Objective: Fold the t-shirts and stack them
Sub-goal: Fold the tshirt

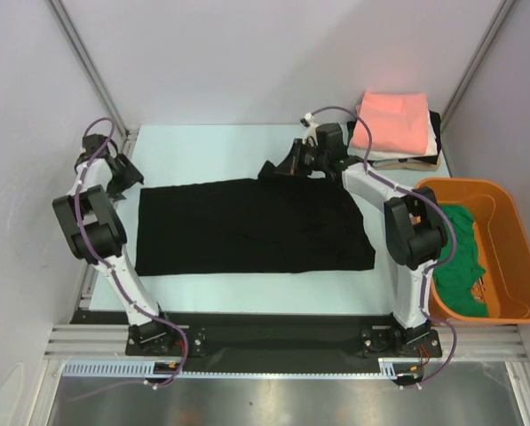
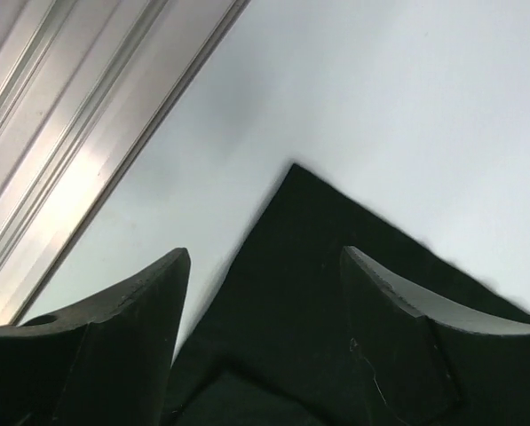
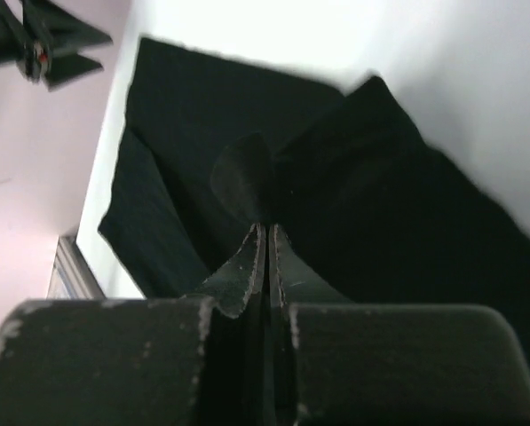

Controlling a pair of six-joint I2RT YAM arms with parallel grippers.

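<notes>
A large black t-shirt [image 1: 247, 226] lies spread flat across the middle of the table. My left gripper [image 1: 130, 174] is open and hovers over the shirt's far left corner [image 2: 309, 231]. That corner lies between its fingers [image 2: 265, 259], untouched. My right gripper [image 1: 280, 166] is shut on a pinch of the black t-shirt's far edge [image 3: 242, 173] and lifts it a little; its tips [image 3: 266, 229] are pressed together. A folded salmon-pink t-shirt [image 1: 391, 122] tops a stack with white and tan shirts [image 1: 415, 161] at the back right. A green t-shirt [image 1: 455, 257] lies in the tub.
An orange plastic tub [image 1: 513, 206] stands at the right edge of the table. A metal frame rail [image 2: 78, 133] runs along the table's left side, close to my left gripper. White walls enclose the back and sides.
</notes>
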